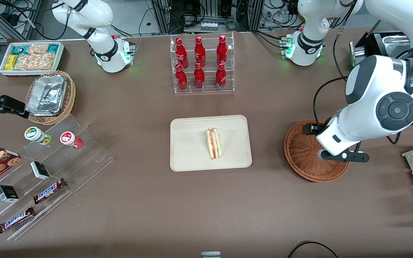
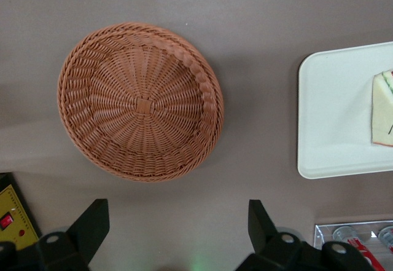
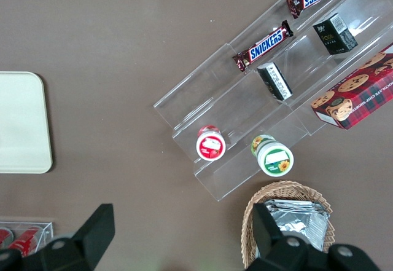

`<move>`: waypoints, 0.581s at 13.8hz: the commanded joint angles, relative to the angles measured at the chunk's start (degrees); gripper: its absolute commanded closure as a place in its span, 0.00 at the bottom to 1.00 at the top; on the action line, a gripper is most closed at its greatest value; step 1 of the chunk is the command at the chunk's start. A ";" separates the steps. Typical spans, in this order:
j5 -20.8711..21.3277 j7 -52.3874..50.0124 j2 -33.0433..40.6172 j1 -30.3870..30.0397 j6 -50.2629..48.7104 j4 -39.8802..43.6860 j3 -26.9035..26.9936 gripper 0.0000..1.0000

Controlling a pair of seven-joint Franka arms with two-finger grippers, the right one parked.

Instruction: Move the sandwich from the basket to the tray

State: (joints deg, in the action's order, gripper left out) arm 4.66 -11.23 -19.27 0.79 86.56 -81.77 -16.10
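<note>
You have the sandwich [image 1: 213, 143] lying on the tray [image 1: 188, 157], roughly at the tray's middle, its red, white and green cut edge showing; it touches nothing but the tray floor; nothing grips it. Taking the tray as your landmark: the basket [image 1: 301, 157] sits well apart from the tray, toward the working arm's end of the table; in the left wrist view the basket [image 2: 141, 102] shows bare weave from rim to centre, nothing in it. The gripper [image 2: 178, 231] hangs above the table near the basket, farther from the tray than the basket's near rim; its two fingers [image 2: 92, 225] stand spread wide, holding nothing. My reading: the transfer itself looks done, sandwich out of basket and resting on tray; what is left, if anything, is only for you to park the arm clear; no further grasp seems called for.
</note>
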 commanded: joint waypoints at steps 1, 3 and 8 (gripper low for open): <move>0.09 0.77 6.42 -0.79 3.08 -7.33 -0.42 0.00; -0.09 0.86 9.50 -2.89 4.49 -11.11 -0.51 0.00; -0.27 4.27 16.17 -4.91 3.88 -17.09 -0.42 0.00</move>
State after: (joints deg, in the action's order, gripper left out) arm 4.65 -9.21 -8.46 -2.65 89.32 -93.30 -16.13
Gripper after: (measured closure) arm 0.000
